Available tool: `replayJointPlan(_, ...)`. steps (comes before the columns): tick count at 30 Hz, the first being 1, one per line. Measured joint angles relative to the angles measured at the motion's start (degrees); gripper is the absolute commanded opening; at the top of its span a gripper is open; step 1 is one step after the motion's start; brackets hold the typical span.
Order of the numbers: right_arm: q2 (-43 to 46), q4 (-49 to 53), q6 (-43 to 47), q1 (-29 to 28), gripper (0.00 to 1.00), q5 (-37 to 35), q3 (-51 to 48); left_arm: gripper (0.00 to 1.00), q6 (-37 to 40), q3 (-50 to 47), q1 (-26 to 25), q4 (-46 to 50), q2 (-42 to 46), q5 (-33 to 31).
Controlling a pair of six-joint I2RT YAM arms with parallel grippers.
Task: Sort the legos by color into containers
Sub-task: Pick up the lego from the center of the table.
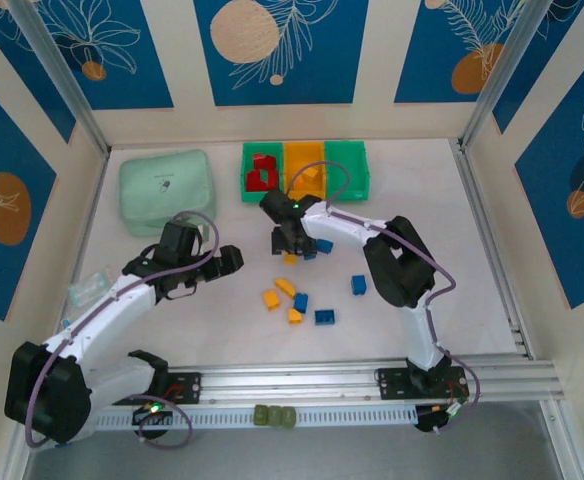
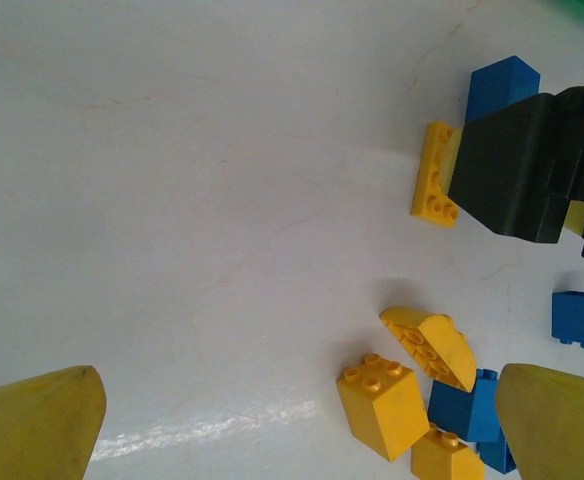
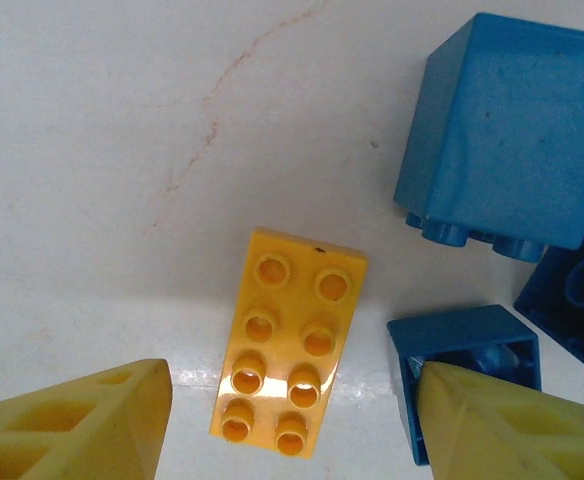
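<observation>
Containers (image 1: 344, 172), three in a row at the far side of the table (image 1: 452, 260): red legos (image 1: 262, 172) in the left one, a yellow piece (image 1: 310, 178) in the middle. Nearer lie four loose yellow legos (image 1: 271, 298) and about five blue legos (image 1: 324, 317). The right wrist view resolves eight studs on the yellow brick (image 3: 287, 340) between the fingers of the open right gripper (image 3: 294, 385). The left gripper (image 2: 300, 385) gapes wide.
</observation>
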State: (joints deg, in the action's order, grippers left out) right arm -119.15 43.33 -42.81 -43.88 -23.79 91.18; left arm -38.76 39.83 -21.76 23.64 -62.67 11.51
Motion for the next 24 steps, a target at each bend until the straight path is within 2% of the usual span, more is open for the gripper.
replayJointPlan(11,0.02,1.62,-1.66,-4.15,0.62,-6.47,0.94,0.99,0.02,-0.24,0.0,0.98,2.14,-1.31)
replayJointPlan(24,-0.48,2.01,-4.0,-4.76,0.56,-5.53,0.9,0.99,0.0,-0.94,0.0,2.43,4.2,-2.95)
